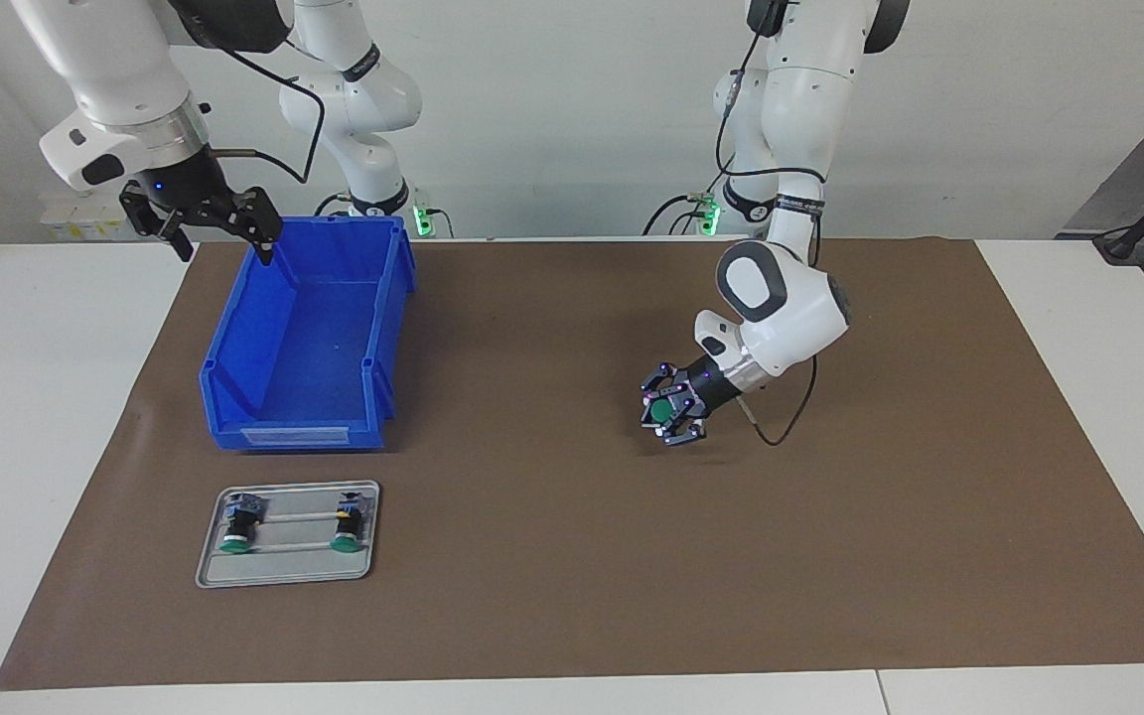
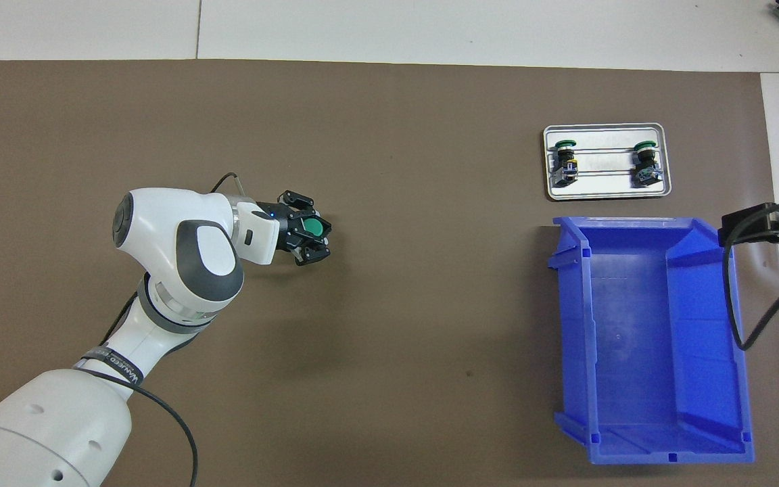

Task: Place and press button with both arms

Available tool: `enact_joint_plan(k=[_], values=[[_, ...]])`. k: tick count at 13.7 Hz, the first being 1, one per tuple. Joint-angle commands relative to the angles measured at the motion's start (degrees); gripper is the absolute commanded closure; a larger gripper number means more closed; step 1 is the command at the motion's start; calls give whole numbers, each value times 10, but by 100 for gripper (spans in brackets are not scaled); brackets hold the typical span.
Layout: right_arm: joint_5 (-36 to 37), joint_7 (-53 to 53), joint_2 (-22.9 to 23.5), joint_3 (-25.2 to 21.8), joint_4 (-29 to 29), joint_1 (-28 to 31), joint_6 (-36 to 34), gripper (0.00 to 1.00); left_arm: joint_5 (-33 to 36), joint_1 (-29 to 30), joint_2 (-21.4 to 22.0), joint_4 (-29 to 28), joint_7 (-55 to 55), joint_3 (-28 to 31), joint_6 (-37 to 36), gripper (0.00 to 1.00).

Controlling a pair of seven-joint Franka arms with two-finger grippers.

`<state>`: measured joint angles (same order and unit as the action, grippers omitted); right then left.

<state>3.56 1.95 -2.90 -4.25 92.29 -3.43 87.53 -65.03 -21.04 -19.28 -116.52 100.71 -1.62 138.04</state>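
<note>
My left gripper is shut on a button with a round green cap. It holds the button with its green cap facing up, just above the brown mat, toward the left arm's end of the table. The same gripper and button show in the overhead view. Two more buttons lie on a small grey tray. My right gripper is open and empty, up in the air over the blue bin's end closest to the tray. In the overhead view only part of it shows.
An empty blue bin stands on the mat at the right arm's end, also in the overhead view. The tray lies farther from the robots than the bin. The brown mat covers most of the table.
</note>
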Motion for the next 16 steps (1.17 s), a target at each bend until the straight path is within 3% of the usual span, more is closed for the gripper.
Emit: enact_joint_plan(k=[1,8,12,16], values=[[6,-14,-4,3,3,3,-1,0,-21,30,34,-25,27,-7,-63,94],[6,-13,-4,3,3,3,0,0,-22,63,49,-38,50,-7,-140,88],[6,-14,-4,3,4,3,-1,0,-91,68,62,-81,150,-6,-138,85],[6,-13,-4,3,4,3,-1,0,-94,60,62,-85,173,-5,-120,83]])
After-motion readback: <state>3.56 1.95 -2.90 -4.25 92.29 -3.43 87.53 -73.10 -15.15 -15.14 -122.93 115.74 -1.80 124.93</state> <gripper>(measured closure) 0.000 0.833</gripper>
